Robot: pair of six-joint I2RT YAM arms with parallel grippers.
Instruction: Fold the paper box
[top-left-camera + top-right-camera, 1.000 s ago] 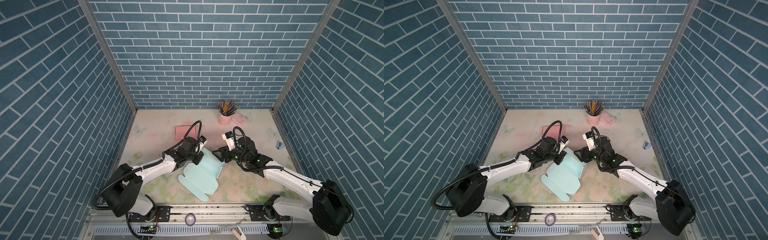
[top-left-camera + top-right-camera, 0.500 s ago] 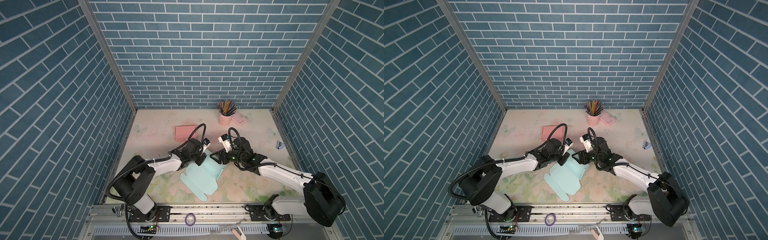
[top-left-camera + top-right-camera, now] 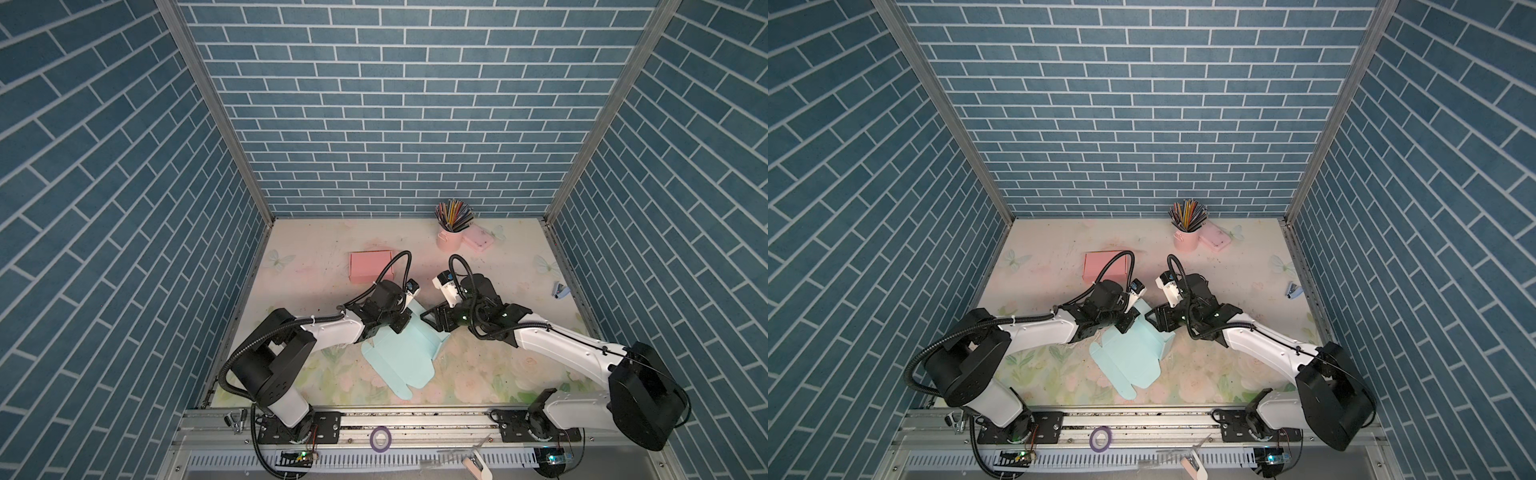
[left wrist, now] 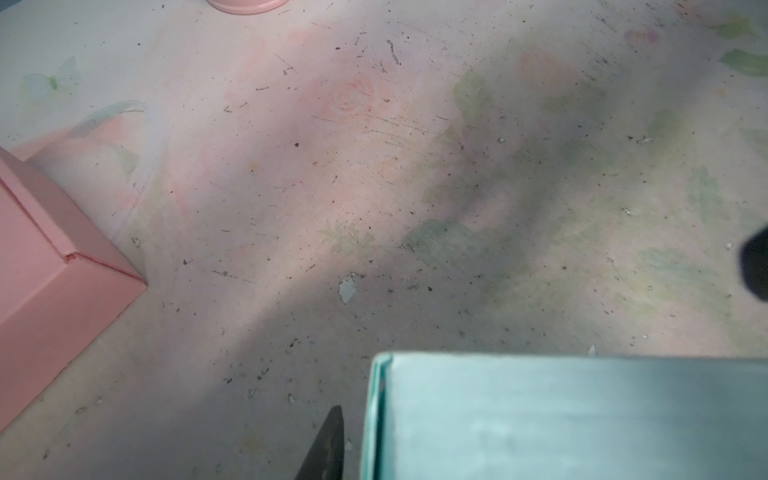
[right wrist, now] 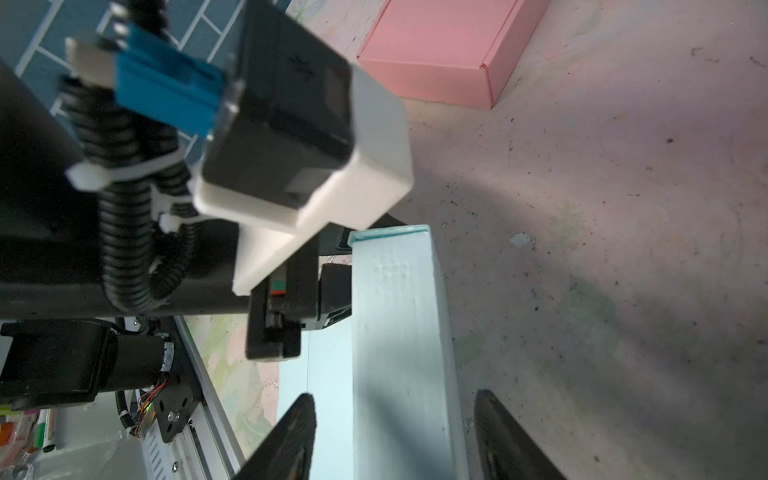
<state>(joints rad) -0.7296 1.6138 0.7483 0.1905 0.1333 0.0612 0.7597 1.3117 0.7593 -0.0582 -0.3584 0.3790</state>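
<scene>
Paper box (image 3: 395, 357) lying far-to-near, right gripper (image 5: 395, 432) spread astride wall (image 5: 399, 332), left gripper (image 3: 397, 324) opening unclear

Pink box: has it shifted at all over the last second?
No. In both top views the pink box lies where it was, at the same offset to the left of the pencil cup.

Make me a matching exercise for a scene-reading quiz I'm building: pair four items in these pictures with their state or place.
1 teal paper box
2 pink box
3 pencil cup
4 tape roll

A purple, nearest the front
B part folded, one wall up
C upright, farthest back
D fully folded shut

Pairs: 1-B; 2-D; 3-C; 4-A
</scene>
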